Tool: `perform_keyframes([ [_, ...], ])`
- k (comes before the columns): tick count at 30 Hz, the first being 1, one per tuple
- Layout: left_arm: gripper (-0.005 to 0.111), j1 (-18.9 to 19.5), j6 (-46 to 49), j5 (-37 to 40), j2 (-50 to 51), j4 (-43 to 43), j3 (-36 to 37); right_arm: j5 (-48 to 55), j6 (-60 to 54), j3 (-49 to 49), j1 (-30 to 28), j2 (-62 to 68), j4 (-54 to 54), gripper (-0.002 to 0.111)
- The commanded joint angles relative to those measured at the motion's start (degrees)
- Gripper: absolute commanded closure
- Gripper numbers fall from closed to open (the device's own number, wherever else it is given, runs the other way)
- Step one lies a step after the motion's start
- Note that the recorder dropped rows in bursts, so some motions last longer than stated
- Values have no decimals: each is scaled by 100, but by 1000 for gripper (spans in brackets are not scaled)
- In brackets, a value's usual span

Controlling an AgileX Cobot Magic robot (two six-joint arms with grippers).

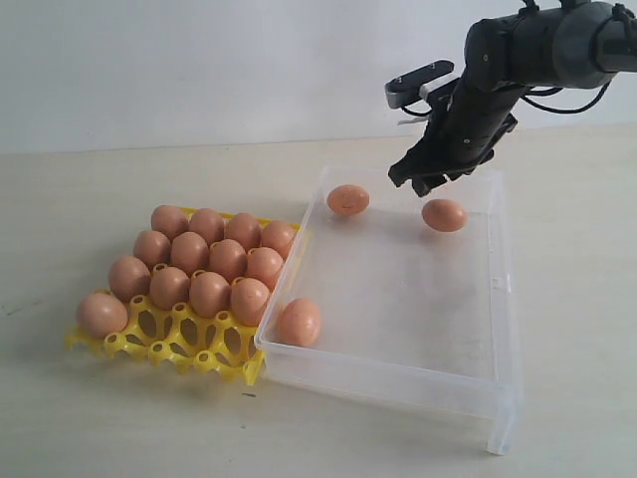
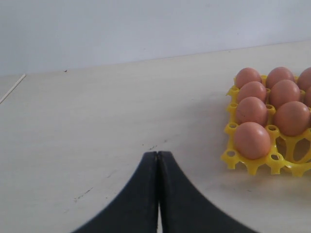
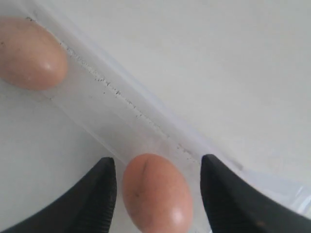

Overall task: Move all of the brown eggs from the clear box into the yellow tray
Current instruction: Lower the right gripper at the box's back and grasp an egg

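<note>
Right gripper (image 1: 430,181) half open, empty, poised over far right corner of clear box (image 1: 506,299). Straddling 1 of 3 brown eggs (image 1: 444,214) lying there, just below, long axis crosswise to closing line. Left gripper (image 2: 158,160) closed, left of yellow tray (image 1: 149,345).

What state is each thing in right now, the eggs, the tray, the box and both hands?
brown eggs: thirteen seated in tray cups, three loose in the box.
yellow tray: three near cups empty.
clear box: upright, open-topped.
left hand: shut, empty.
right hand: open, over one boxed egg.
</note>
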Motion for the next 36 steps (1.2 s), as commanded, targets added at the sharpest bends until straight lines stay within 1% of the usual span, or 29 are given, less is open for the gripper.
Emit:
perform_keyframes([
  [1,107,7,-25,-79,-32,-38,-23,-249,68,-56,-39,136,-58,56],
  [32,107,7,-25,-79,-32,-38,-23,-402,184,-56,-39,718,-23,56],
  [35,107,7,-25,-79,-32,-38,-23,-366,422,-56,-39,781,-23,59],
  [36,107,7,-25,-79,-32,-38,-23,-357,422,-56,-39,781,-23,63],
])
